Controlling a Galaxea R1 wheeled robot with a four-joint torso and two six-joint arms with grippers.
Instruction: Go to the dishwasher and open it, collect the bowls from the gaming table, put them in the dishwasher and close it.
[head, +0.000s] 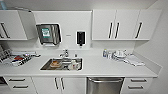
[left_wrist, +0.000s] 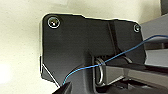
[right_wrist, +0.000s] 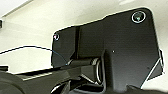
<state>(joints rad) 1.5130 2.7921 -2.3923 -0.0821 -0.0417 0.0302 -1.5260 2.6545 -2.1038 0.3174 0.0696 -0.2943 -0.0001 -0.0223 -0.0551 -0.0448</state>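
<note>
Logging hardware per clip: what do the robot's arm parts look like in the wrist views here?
Each wrist view shows a wide matte-black plate with rounded corners and round silver fittings at the corners. A dark jointed bar with a metallic ring runs beside it. A thin blue cable crosses the left plate.

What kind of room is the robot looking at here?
It looks like a small office kitchenette: a white counter with a steel sink and tap, white wall cupboards above, and a stainless-steel dishwasher, door closed, under the counter.
</note>
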